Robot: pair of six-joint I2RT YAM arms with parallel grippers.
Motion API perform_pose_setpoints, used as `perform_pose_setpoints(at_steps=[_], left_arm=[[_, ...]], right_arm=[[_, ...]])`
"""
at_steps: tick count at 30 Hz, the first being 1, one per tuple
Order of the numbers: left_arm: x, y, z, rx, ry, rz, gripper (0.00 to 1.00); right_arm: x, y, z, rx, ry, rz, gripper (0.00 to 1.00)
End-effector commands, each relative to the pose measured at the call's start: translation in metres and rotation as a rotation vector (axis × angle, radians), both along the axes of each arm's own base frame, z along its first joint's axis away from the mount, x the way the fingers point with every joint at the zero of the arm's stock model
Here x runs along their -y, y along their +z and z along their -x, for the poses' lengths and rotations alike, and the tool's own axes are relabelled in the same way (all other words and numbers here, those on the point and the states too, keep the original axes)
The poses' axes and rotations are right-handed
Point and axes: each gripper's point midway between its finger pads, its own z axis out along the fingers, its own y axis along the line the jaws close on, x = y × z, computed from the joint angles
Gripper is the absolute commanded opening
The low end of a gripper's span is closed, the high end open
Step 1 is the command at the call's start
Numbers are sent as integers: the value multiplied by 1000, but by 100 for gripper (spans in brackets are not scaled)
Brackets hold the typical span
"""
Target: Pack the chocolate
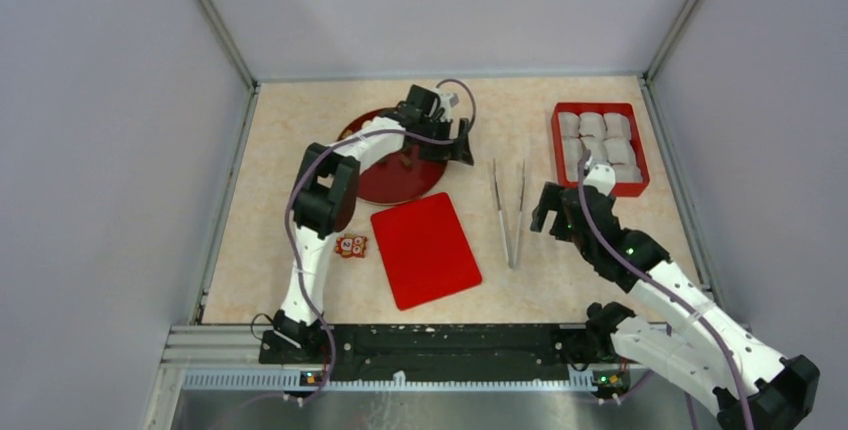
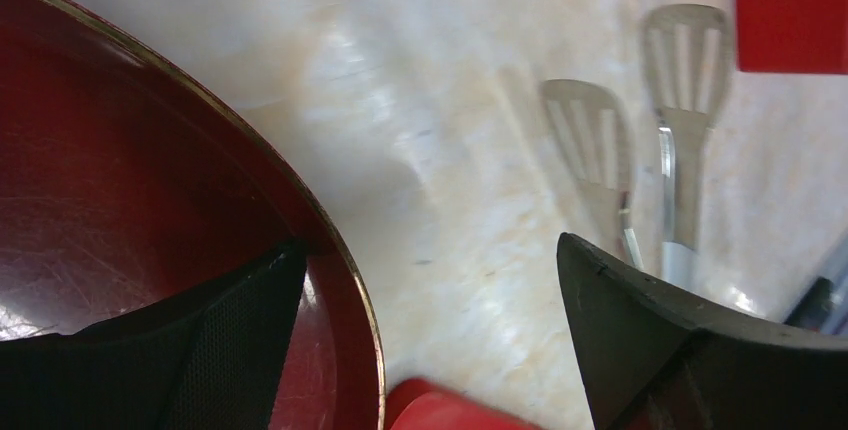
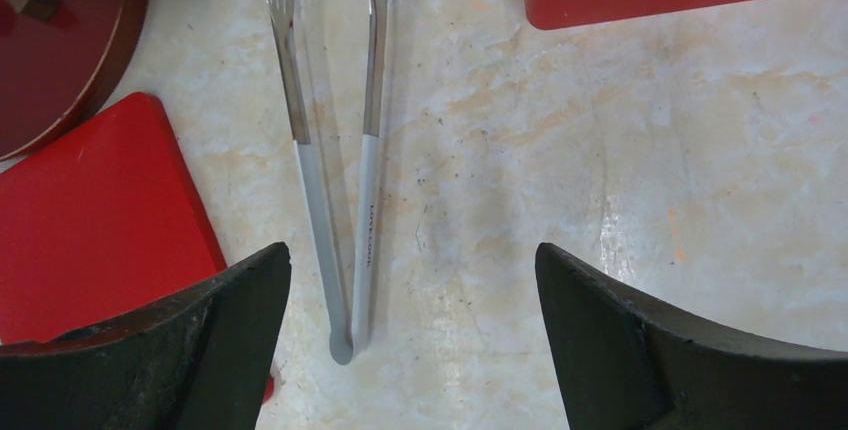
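Small dark chocolate (image 1: 407,161) chunks lie on the dark red round plate (image 1: 390,182); one piece shows at the top left of the right wrist view (image 3: 38,5). My left gripper (image 1: 452,142) hangs open over the plate's right rim (image 2: 350,280), one finger (image 2: 220,330) above the plate and the other (image 2: 650,320) above the table, with nothing between them. The red box (image 1: 640,188) at the back right holds white crinkled paper cups (image 1: 595,140). My right gripper (image 1: 553,222) (image 3: 412,260) is open and empty, well above the table just right of the tongs' hinge end (image 3: 342,342).
Metal tongs (image 1: 508,212) lie mid-table, tips toward the back (image 2: 590,140). A flat red lid (image 1: 425,248) lies in front of the plate, with a small red-orange packet (image 1: 351,245) to its left. Grey walls enclose the table on three sides.
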Motion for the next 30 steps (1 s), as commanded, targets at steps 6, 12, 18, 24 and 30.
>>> perform_pose_setpoints(at_steps=[6, 12, 18, 24, 30], left_arm=[[84, 26, 16, -21, -158, 190, 99], [110, 50, 23, 11, -201, 215, 99], [93, 100, 31, 131, -180, 148, 99], [61, 155, 59, 216, -103, 108, 99], [22, 184, 93, 325, -12, 125, 99]], right_arm=[[-15, -35, -2, -112, 17, -9, 91], [-28, -50, -6, -133, 42, -35, 91], [-42, -60, -9, -144, 73, -41, 92], [-67, -60, -18, -137, 140, -113, 93], [-64, -66, -32, -179, 36, -65, 94]])
